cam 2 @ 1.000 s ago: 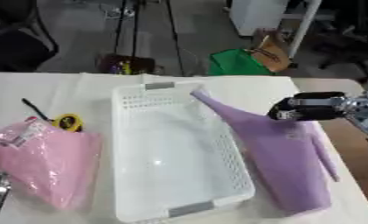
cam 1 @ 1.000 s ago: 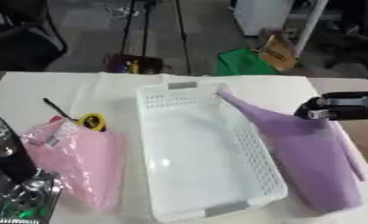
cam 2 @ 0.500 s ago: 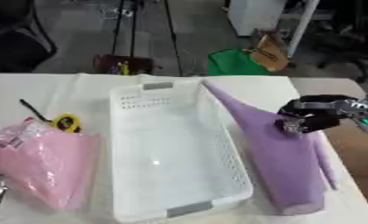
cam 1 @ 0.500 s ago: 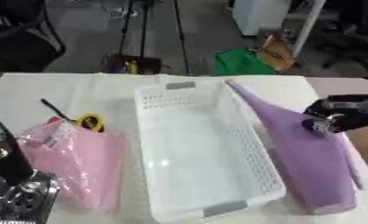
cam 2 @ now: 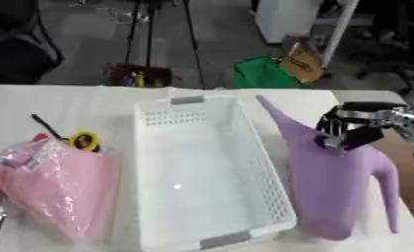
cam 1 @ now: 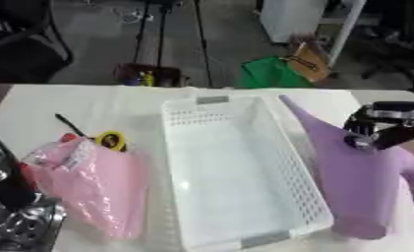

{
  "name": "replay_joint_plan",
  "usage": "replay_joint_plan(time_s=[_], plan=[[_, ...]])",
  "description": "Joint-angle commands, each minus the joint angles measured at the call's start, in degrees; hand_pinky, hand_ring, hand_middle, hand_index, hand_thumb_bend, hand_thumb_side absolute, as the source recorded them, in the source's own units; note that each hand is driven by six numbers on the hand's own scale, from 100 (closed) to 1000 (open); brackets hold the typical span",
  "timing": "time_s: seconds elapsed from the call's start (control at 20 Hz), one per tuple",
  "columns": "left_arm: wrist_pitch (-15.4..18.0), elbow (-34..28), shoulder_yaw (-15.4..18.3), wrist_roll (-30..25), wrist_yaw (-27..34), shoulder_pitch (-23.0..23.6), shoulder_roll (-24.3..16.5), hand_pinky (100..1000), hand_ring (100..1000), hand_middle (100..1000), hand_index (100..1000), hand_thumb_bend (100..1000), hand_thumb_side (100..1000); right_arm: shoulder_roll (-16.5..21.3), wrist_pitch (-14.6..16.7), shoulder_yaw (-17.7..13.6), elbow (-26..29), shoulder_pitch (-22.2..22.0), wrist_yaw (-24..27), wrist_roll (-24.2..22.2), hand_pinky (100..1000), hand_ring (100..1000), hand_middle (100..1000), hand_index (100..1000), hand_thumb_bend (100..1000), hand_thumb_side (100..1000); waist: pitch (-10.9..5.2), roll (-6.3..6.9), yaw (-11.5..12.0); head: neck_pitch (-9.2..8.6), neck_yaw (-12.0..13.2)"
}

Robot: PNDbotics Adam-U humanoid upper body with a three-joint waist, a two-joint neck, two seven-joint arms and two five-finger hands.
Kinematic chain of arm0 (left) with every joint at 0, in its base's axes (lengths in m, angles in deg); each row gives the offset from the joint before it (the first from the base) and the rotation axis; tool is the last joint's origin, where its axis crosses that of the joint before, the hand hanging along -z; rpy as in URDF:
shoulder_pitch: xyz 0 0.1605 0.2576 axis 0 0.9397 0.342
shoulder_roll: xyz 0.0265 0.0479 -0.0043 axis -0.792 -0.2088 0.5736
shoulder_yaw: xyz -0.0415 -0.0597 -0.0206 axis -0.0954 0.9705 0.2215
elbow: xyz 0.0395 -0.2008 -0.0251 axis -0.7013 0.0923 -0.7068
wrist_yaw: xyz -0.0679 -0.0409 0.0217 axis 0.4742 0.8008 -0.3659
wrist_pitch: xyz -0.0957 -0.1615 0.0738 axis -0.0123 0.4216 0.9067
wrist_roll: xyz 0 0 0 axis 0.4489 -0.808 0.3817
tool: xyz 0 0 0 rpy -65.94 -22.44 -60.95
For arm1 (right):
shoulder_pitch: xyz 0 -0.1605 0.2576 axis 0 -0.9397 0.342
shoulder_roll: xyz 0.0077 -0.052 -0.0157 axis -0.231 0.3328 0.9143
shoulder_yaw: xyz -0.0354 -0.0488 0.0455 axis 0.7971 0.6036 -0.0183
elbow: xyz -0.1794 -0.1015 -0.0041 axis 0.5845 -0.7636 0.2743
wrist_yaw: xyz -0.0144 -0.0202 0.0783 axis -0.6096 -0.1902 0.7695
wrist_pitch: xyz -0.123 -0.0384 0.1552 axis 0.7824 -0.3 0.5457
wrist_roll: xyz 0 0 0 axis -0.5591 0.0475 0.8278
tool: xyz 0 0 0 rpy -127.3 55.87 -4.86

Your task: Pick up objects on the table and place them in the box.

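A purple watering can lies on the table just right of the white slotted box, its spout pointing to the far side. My right hand comes in from the right and sits on the can's upper body, fingers curled over its top edge. A pink plastic bag lies left of the box. A yellow-and-black tool rests beside the bag's far end. My left hand shows only as black and silver parts in the lower left corner. Nothing lies inside the box.
The table's right edge runs close past the can. Beyond the far edge stand a green bag, tripod legs and a black chair on the floor.
My right hand dropped slightly onto the can and curled its fingers. The can's spout swung a little to the right, away from the box. The left arm has stayed put.
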Motion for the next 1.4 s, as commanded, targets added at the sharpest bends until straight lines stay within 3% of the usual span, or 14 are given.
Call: replay_joint_plan(time_s=[0.05, 0.1, 0.4, 0.6, 1.05, 1.4], plan=[[-0.1, -0.7, -0.2, 0.1, 0.2, -0.8, 0.1, 691, 649, 730, 751, 100, 981, 0.5, 19.5, -0.3, -2.1, 0.1, -2.2, -19.6, 571, 571, 535, 717, 208, 327, -0.71, 0.22, -0.2, -0.71, -0.3], [-0.1, -0.7, -0.2, 0.1, 0.3, -0.8, 0.1, 690, 649, 730, 751, 100, 981, 0.3, 19.5, -0.4, -2.3, 0.2, -2.2, -19.6, 568, 567, 526, 708, 220, 356, -0.69, 0.22, -0.2, -0.71, -0.3], [-0.1, -0.7, -0.3, 0.2, 0.3, -0.8, 0.0, 687, 649, 731, 751, 100, 981, -0.5, 19.5, 0.1, -3.2, 0.4, -2.3, -19.6, 569, 570, 519, 686, 224, 324, -0.63, 0.05, -0.2, -0.63, -0.3], [-0.1, -0.7, -0.5, 0.1, 0.4, -0.8, 0.1, 687, 649, 731, 751, 100, 981, -2.2, 19.5, 0.0, -6.7, 1.5, -6.3, -19.6, 571, 580, 535, 687, 238, 314, -0.56, -0.12, 0.0, -0.71, -0.7], [-0.1, -0.7, -0.4, 0.4, 0.5, -0.7, 0.2, 686, 649, 732, 751, 100, 981, -7.1, 19.5, -10.3, -20.9, 6.5, -23.0, -19.6, 547, 555, 512, 657, 195, 272, -0.62, 0.01, -0.1, -0.89, -0.7], [-0.2, -0.7, -0.4, 0.6, 0.5, -0.6, 0.3, 686, 649, 732, 750, 100, 981, -8.5, 19.5, -17.7, -28.3, 9.2, -32.4, -19.6, 520, 527, 484, 623, 160, 248, -0.72, 0.24, -0.3, -0.82, -0.6]])
